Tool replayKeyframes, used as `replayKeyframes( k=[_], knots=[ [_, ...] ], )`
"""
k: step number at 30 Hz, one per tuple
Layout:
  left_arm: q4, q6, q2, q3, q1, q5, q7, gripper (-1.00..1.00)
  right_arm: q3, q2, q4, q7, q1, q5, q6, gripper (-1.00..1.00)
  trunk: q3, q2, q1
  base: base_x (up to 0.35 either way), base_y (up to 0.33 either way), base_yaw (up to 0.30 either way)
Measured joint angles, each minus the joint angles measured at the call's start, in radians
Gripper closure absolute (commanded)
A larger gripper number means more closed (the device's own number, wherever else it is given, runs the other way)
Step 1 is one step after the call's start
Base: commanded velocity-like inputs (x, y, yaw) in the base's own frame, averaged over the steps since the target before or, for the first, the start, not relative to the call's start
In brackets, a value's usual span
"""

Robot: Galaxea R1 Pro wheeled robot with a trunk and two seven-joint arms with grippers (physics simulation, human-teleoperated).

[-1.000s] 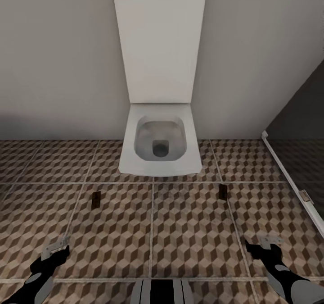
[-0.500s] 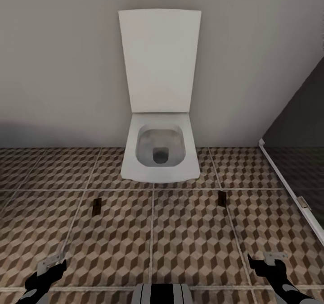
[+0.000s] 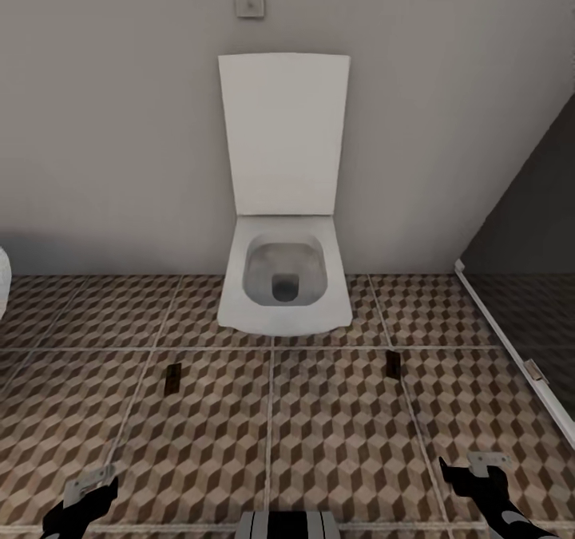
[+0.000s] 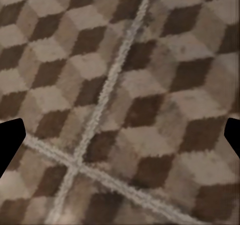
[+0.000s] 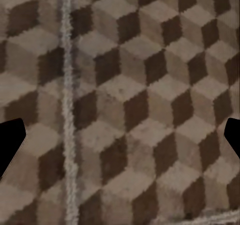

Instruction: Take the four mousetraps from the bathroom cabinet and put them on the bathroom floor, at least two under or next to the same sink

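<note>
Cube-tiled bathroom floor [image 3: 335,435], two mousetraps [image 3: 172,378], both claws spread, empty

Two mousetraps [image 3: 171,378] [image 3: 392,363] were too small to show wire detail. Both arms were cut off by the head view's lower edge.

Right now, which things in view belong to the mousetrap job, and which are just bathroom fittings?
Job:
left mousetrap
right mousetrap
tiled floor

Just there:
toilet
wall button
dark glass panel
</note>
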Motion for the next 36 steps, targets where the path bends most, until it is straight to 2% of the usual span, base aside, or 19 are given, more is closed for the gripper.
replayKeyframes(
  k=[26, 36],
  knots=[
    [-0.001, 0.000, -0.009, 0.001, 0.000, 0.005, 0.002, -1.00, 0.000, 0.001, 0.000, 0.000, 0.000, 0.003, 0.000, -1.00, 0.101, 0.006, -0.012, 0.000, 0.000, 0.000],
    [0.002, 0.002, -0.004, 0.001, 0.000, 0.002, 0.002, -1.00, 0.001, 0.002, 0.000, -0.007, 0.000, 0.001, 0.001, -1.00, 0.139, 0.008, -0.016, 0.000, 0.000, 0.000]
  ],
)
